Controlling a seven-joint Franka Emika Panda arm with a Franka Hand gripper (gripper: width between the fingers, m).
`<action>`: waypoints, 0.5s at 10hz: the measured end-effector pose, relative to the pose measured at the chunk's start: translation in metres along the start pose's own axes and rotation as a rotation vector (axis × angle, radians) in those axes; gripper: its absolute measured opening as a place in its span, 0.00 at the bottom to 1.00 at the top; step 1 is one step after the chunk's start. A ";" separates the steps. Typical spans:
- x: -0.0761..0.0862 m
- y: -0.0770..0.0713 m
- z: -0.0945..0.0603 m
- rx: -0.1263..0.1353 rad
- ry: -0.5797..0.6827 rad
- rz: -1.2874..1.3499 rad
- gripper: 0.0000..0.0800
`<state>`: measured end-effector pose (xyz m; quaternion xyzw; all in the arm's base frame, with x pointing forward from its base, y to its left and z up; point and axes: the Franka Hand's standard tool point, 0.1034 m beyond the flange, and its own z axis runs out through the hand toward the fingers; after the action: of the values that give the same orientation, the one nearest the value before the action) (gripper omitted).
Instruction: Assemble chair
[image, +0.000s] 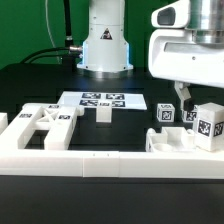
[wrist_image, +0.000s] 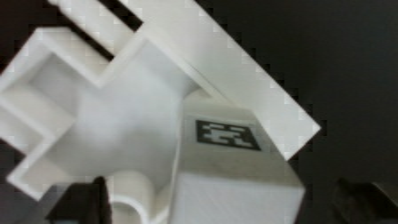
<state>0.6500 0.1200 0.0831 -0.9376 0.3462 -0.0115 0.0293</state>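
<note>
The chair (image: 45, 122) is lying in loose pieces on the black tabletop (image: 30, 85). Its largest piece, an open frame, is sitting at the lower left of the exterior view. A small upright post (image: 103, 115) is standing near the centre, just in front of the marker board (image: 100, 100), and several tagged blocks (image: 208, 125) are clustering at the right edge behind the border rail (image: 110, 165).

Your pincer (image: 182, 97) is hanging at the right of that view, just above those blocks. Its fingers are standing well apart, and they are not gripping anything. The wrist view is filling with a close white block (wrist_image: 222, 185) lying against slab-like parts, and the dark fingertips are showing at the bottom left and bottom right there.

Judging by the look of them, these pieces are going to handle as light, stiff, matte plastic: unlikely to bend or crush, but smooth enough to twist in a grip taken off-centre. You will probably be doing best by closing across two flat parallel faces near a part's middle — on the frame, across one of its bars.

Nothing readable is showing — only square black-and-white tags (wrist_image: 222, 135) on the parts and the board. A small marking on the robot base (image: 103, 45) is too small to read.
</note>
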 end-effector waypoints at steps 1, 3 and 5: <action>0.001 0.001 0.001 -0.001 0.000 -0.048 0.80; 0.001 0.002 0.001 -0.001 -0.001 -0.225 0.81; 0.002 0.002 0.001 -0.002 -0.001 -0.436 0.81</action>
<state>0.6498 0.1175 0.0824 -0.9903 0.1355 -0.0168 0.0255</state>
